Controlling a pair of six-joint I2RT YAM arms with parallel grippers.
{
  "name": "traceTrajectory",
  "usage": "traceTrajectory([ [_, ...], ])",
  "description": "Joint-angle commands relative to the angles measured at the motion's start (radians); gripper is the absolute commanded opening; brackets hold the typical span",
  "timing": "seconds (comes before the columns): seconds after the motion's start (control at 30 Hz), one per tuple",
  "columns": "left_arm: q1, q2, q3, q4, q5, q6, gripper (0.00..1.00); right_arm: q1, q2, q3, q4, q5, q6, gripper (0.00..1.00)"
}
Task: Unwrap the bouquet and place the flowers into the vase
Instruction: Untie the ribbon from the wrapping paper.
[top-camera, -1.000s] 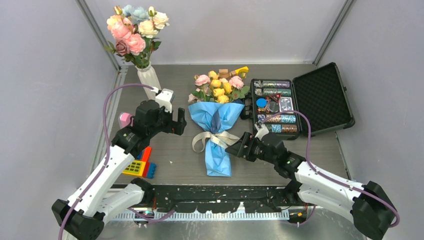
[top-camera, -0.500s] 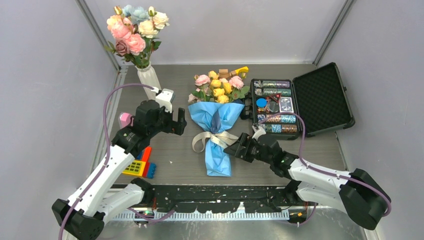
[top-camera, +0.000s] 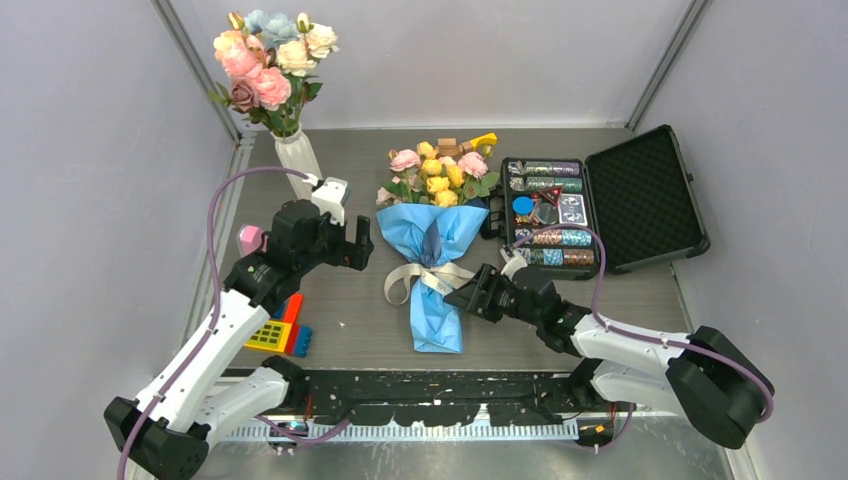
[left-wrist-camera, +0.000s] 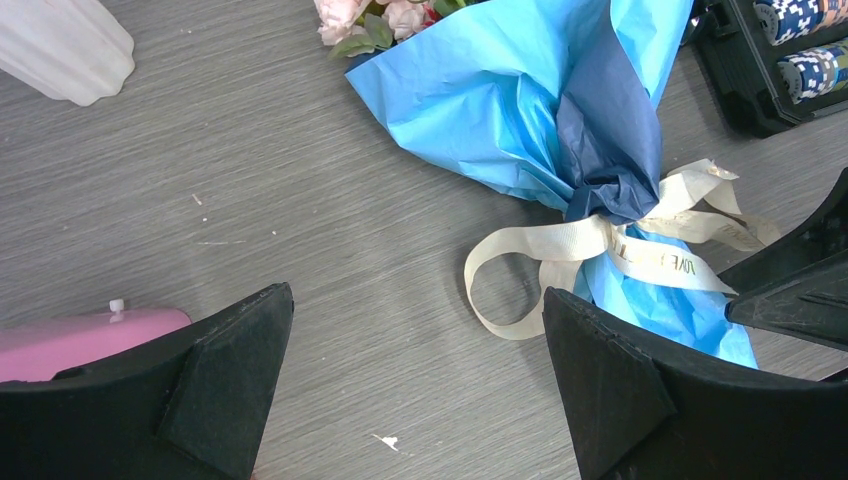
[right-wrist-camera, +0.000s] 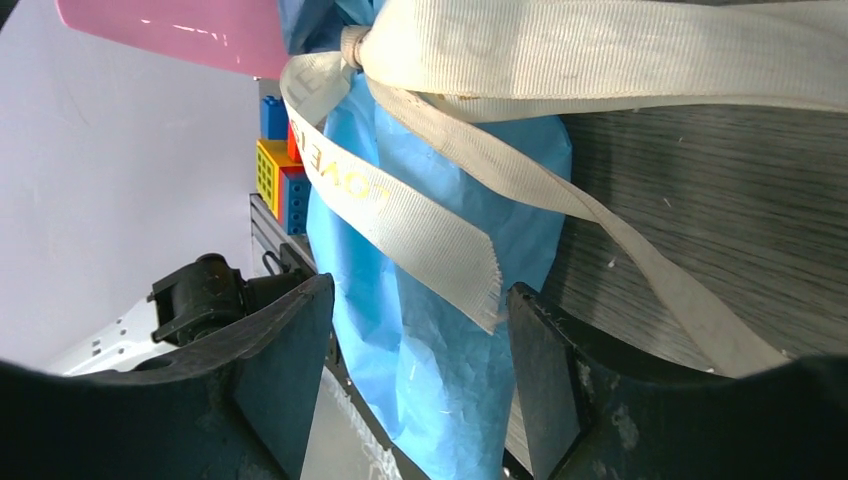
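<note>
Grey wood-grain counter (top-camera: 360, 300), pale grey walls (top-camera: 450, 60): the wrapped bouquet (top-camera: 432, 250) lies flat; left tool (top-camera: 362, 245) gapes wide beside it, right tool (top-camera: 458, 297) parted around its ribbon (right-wrist-camera: 430, 230).

The left gripper (left-wrist-camera: 415, 330) hangs over the grey table (left-wrist-camera: 250, 200), its two black fingers (left-wrist-camera: 220, 380) spread wide. Beyond them lies the bouquet (left-wrist-camera: 500, 120). Its light blue paper shows a dark blue fold at the neck, where a cream ribbon (left-wrist-camera: 560, 245) is tied, one loop flat on the table. Pink flowers (left-wrist-camera: 345, 12) peek out at the top edge. A ribbed white vase (left-wrist-camera: 60, 50) fills the top left corner. A pink block (left-wrist-camera: 80, 335) sits by the left finger, and a black case (left-wrist-camera: 745, 100) is at top right.
</note>
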Motion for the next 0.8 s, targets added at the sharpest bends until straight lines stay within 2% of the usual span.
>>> traceTrajectory([
  [0.0,-0.002,-0.01,0.0,0.044,0.009,0.005,0.98,-0.001,-0.038,0.009,0.059,0.007,0.023,0.68],
  [0.2,-0.002,-0.015,-0.001,0.044,0.011,0.003,0.98,0.0,-0.053,0.015,0.028,0.022,0.007,0.6],
  [0.77,-0.002,-0.019,0.0,0.044,0.018,0.002,0.98,0.001,-0.045,0.027,0.04,0.018,-0.003,0.09],
])
